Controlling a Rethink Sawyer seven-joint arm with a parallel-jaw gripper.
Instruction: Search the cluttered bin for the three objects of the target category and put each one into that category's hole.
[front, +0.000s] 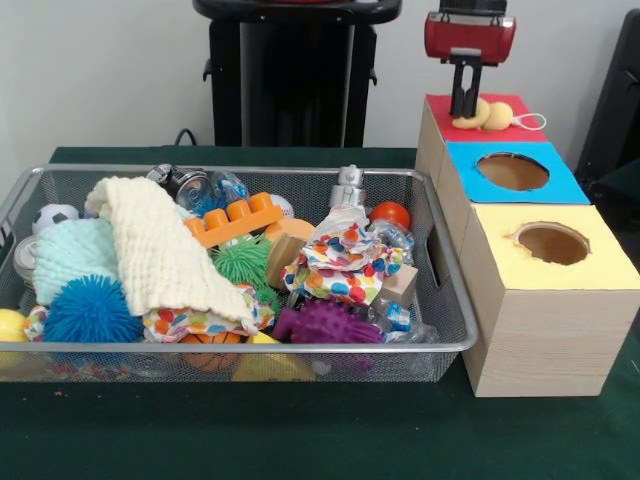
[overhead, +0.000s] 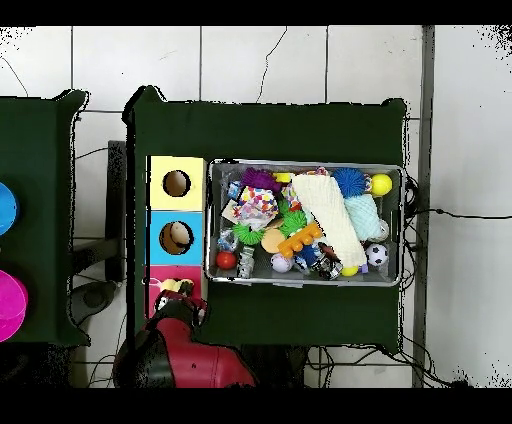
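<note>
Hovering over the red-topped box (front: 440, 125), the tool (front: 466, 108) pushes on a pale yellow-tan soft toy (front: 487, 114).

Black fingers come straight down from a glossy red housing and press onto the plump, rounded plush toy, which sits right on the red top where the hole would be; a thin looped cord (front: 532, 122) trails from it to one side. Beside it stand the blue-topped box (front: 515, 190) and yellow-topped box (front: 560, 280), pale grained wood with round cut-outs. On the dark green table (front: 300, 440), the silver wire-mesh bin (front: 440, 345) is heaped with a cream waffle-knit cloth (front: 160, 250), a mint knitted cloth (front: 72, 255), spiky blue (front: 90, 312), green (front: 243, 262) and purple rubber balls (front: 325, 322), an orange studded brick (front: 235, 220) and crumpled polka-dot fabric (front: 345, 262). No writing is readable from either view.
</note>
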